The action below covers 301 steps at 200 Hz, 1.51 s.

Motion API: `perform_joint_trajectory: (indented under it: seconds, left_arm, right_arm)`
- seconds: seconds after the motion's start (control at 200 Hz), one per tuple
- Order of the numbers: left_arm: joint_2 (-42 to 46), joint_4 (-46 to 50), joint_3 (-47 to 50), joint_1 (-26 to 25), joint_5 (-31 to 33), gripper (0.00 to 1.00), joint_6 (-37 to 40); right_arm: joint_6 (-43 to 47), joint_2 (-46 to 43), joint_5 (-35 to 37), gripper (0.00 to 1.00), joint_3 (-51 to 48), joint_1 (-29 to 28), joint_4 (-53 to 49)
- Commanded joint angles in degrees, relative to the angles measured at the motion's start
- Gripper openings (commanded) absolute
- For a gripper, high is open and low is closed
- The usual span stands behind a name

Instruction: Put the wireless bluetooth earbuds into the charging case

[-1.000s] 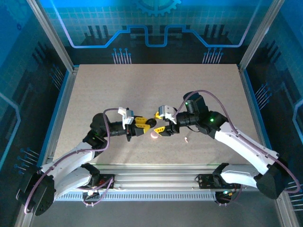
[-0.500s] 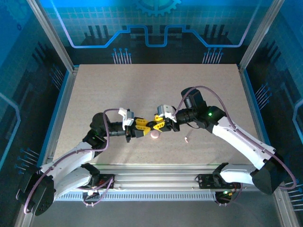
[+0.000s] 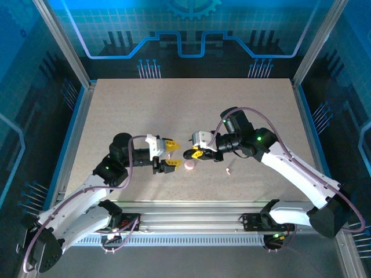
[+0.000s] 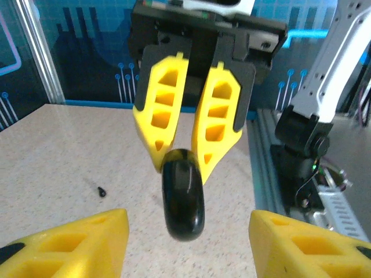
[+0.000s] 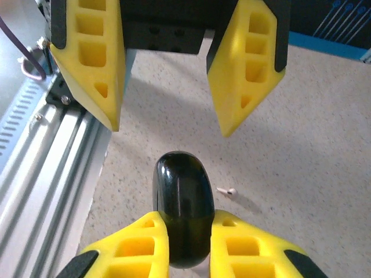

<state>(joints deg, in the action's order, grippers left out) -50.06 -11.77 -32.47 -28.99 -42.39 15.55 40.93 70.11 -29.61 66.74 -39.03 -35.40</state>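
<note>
Right gripper (image 5: 188, 225) is pinching a glossy black disc (image 5: 183, 185) edge-on, left gripper (image 3: 173, 153) is spread wide facing it. Two earbuds lie on the table (image 3: 174, 110) nearby.

Your left arm (image 3: 81, 197) rises from its base at the near left, folds at the elbow and reaches in toward the middle, with the forearm lying low and roughly level. Its gripper (image 3: 175, 153) points right, and its two yellow fingers stand wide apart. Your right arm (image 3: 293, 171) climbs from the near right, bends at the elbow and stretches left toward the middle, with the wrist dipping slightly. Its gripper (image 3: 191, 155) faces your left one almost tip to tip, near it but apart. Its fingers are clamped on a black disc (image 5: 183, 214), which sits on edge between the fingertips.
</note>
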Motion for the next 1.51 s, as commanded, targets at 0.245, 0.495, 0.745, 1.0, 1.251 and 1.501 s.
perform_joint_trajectory:
  seconds: [0.245,0.495,0.745,1.0,1.251,1.501]
  left_arm:
    - [-0.9,10.6,-1.7,-0.5,0.5,0.57,9.1]
    - [-1.2,10.2,-1.2,-0.9,0.4,0.56,9.4]
    - [-1.8,8.0,-0.8,-1.0,0.4,0.53,7.9]
    - [-2.0,5.5,-0.1,-1.2,-0.3,0.50,6.2]
    - [-2.1,5.0,0.3,-1.6,-0.3,0.38,5.9]
    - [-1.9,9.0,-0.3,-1.7,0.5,0.50,8.7]
  right_arm:
    - [6.9,2.8,10.4,0.12,6.3,-6.6,-6.6]
    - [6.4,5.8,11.1,0.13,8.7,-8.6,-7.2]
    - [6.8,7.0,10.4,0.13,10.2,-9.9,-7.8]
    - [7.3,7.9,11.6,0.13,11.1,-11.1,-8.6]
    - [7.9,9.0,11.6,0.13,12.0,-11.7,-8.7]
    - [8.2,9.0,12.4,0.13,12.3,-11.7,-8.6]
